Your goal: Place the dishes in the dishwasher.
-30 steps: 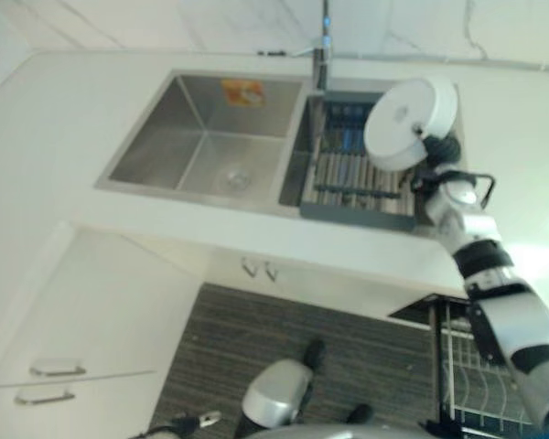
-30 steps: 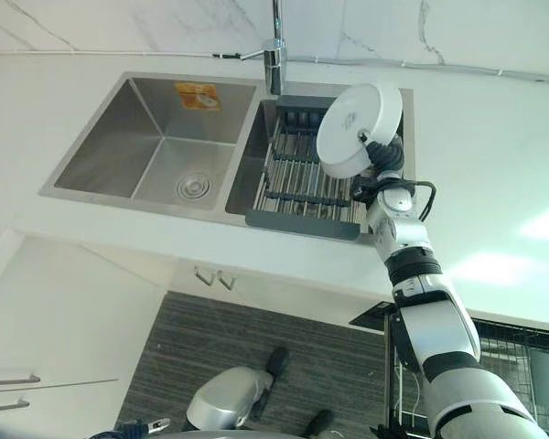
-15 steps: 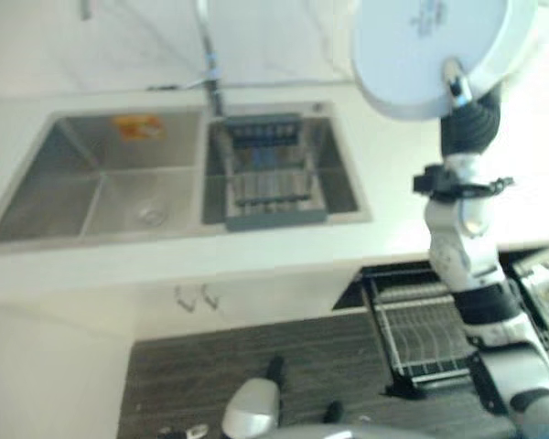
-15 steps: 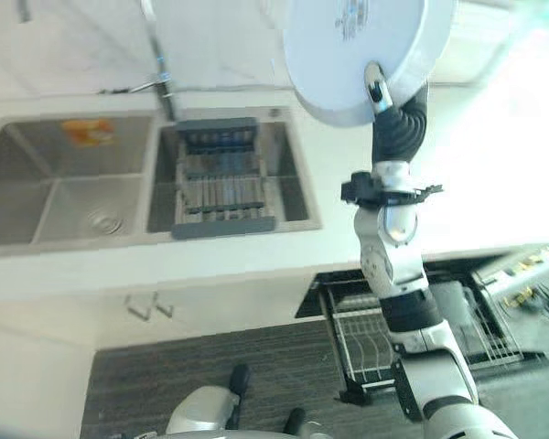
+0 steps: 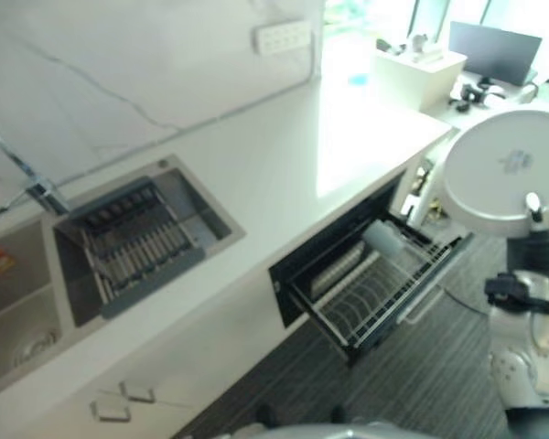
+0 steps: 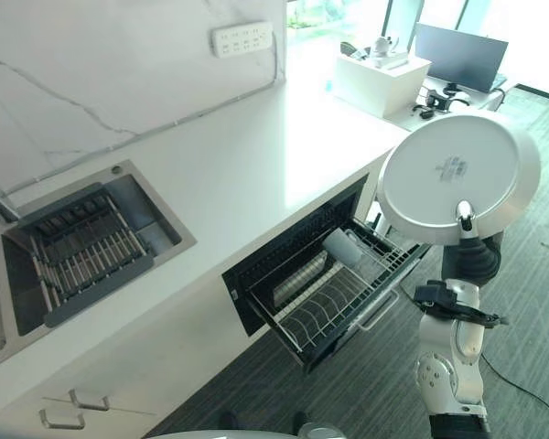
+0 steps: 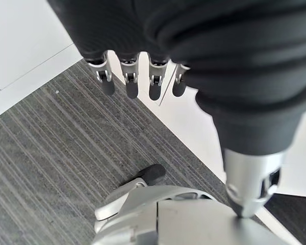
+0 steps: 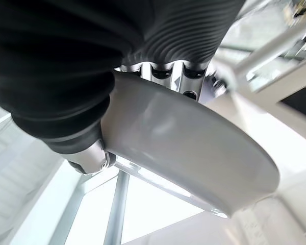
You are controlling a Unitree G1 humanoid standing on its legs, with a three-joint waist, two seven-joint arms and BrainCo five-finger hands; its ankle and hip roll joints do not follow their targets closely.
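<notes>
A round white plate [image 6: 459, 178] is held upright, underside towards me, in my right hand [image 6: 474, 251], whose thumb and fingers pinch its lower rim. The right wrist view shows the same plate [image 8: 194, 148] clamped against the fingers of the right hand [image 8: 66, 76]. Left of and below the plate, the dishwasher [image 6: 293, 265] under the counter stands open with its wire rack [image 6: 334, 302] pulled out. A grey cup [image 6: 343, 247] lies in that rack. My left hand [image 7: 127, 84] hangs over the grey floor with relaxed fingers, holding nothing.
The white counter [image 6: 247, 155] runs from the sink, with its grey drying rack [image 6: 82, 242] at the left, to a white box [image 6: 382, 80] at the far end. A desk with a monitor [image 6: 462, 55] stands behind. Grey carpet [image 6: 348, 393] lies before the dishwasher.
The view has swung right, from the sink to the open dishwasher. The right hand still holds the plate, now raised beside the pulled-out rack.
</notes>
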